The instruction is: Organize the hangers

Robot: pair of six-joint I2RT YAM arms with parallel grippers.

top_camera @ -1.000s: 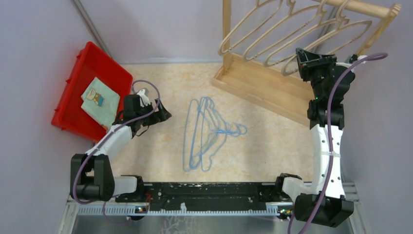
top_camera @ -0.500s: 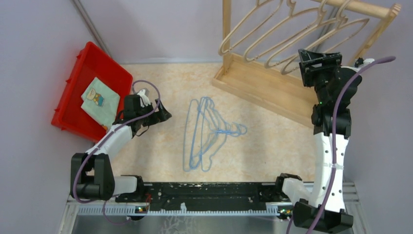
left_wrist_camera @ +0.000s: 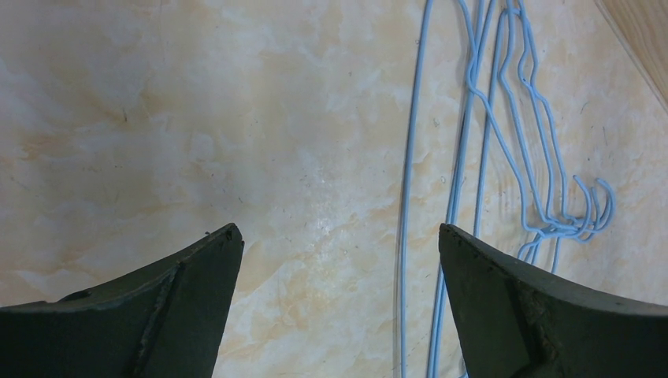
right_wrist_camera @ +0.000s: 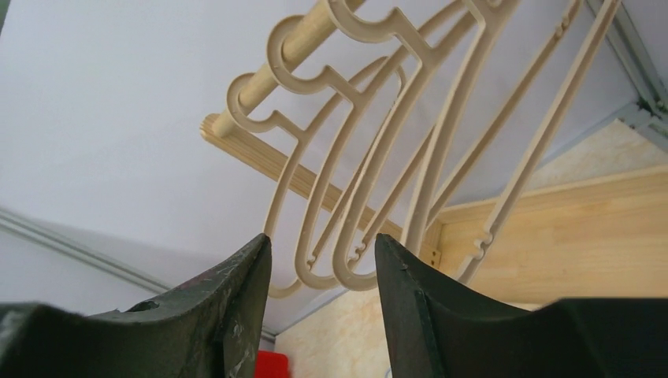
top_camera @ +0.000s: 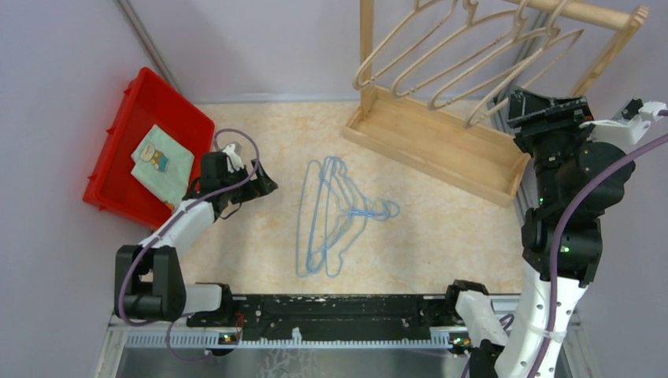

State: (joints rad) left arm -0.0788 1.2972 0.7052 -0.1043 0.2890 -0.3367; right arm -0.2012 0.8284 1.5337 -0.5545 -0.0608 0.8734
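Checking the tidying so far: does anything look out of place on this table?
Yes. The light-blue wire hangers lie flat on the table in an overlapping heap, while the beige hangers all hang from the wooden rack's rail. Nothing looks damaged or spilled.

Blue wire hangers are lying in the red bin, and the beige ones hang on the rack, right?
No. The blue wire hangers lie on the table, not in the red bin; the top view shows it. The beige hangers do hang on the rack.

right wrist view: I lose the tops of some beige hangers (right_wrist_camera: 542, 130) at 12 o'clock | left wrist view: blue wire hangers (left_wrist_camera: 459, 157) run off at 6 o'clock
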